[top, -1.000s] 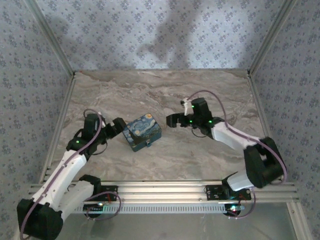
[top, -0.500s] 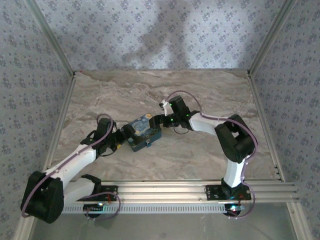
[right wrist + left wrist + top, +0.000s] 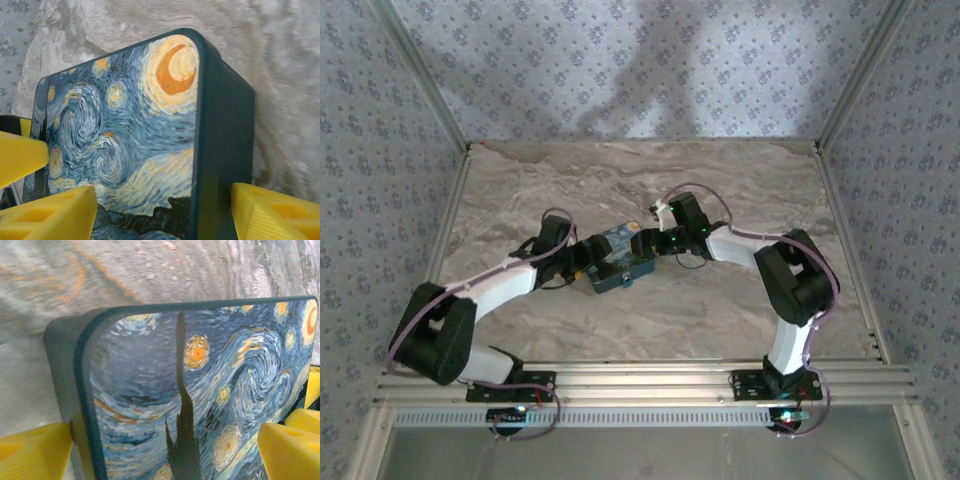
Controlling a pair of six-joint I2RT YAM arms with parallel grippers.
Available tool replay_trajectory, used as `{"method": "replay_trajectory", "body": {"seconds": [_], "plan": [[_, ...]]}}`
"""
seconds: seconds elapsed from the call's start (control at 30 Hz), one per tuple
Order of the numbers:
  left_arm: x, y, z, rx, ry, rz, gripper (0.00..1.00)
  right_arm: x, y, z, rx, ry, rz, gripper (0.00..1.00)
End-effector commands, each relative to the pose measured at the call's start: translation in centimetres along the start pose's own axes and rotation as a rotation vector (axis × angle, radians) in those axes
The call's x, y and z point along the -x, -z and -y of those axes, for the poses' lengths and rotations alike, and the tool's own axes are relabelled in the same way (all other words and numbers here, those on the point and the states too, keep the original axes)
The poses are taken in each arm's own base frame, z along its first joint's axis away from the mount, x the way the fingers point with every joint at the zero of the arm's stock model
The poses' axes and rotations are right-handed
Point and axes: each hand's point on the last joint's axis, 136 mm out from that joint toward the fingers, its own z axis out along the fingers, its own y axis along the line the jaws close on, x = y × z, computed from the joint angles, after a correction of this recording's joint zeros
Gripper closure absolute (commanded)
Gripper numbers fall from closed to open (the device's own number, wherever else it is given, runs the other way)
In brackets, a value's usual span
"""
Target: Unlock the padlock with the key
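Note:
A blue starry-night-print box [image 3: 613, 256] lies mid-table. A tiny greyish padlock [image 3: 623, 282] hangs at its near side. No key can be made out. My left gripper [image 3: 583, 259] is at the box's left end. In the left wrist view its yellow fingers [image 3: 32, 450] stand wide on either side of the box [image 3: 200, 390], so the left gripper [image 3: 165, 457] is open. My right gripper [image 3: 642, 243] is at the box's right end. In the right wrist view the right gripper [image 3: 162, 215] is open around a corner of the box [image 3: 130, 125], one finger [image 3: 275, 212] close to the dark side wall.
The marble tabletop [image 3: 720, 180] is walled by patterned panels at the back and both sides. An aluminium rail [image 3: 650, 378] runs along the near edge. The two arms reach in from left and right and meet at the box.
Both arms have swung inward from the sides until their jaws surround the box's ends. The right jaws have narrowed. The box has turned slightly.

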Motion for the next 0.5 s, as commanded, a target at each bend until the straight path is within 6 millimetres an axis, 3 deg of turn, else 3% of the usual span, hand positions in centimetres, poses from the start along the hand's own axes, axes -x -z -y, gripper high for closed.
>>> {"method": "replay_trajectory", "body": {"seconds": [0.0, 0.2, 0.47], "plan": [[1.2, -0.8, 5.9, -0.139, -0.114, 0.005, 0.06, 0.2, 1.7, -0.8, 0.037, -0.013, 0.018, 0.28], [1.1, -4.5, 9.7, -0.166, -0.179, -0.06, 0.06, 1.2, 4.2, 1.8, 0.009, -0.052, 0.072, 0.28], [2.6, -8.3, 12.7, -0.18, -0.219, -0.078, 0.06, 2.7, 6.2, 5.5, -0.047, -0.092, 0.128, 0.27]]}}
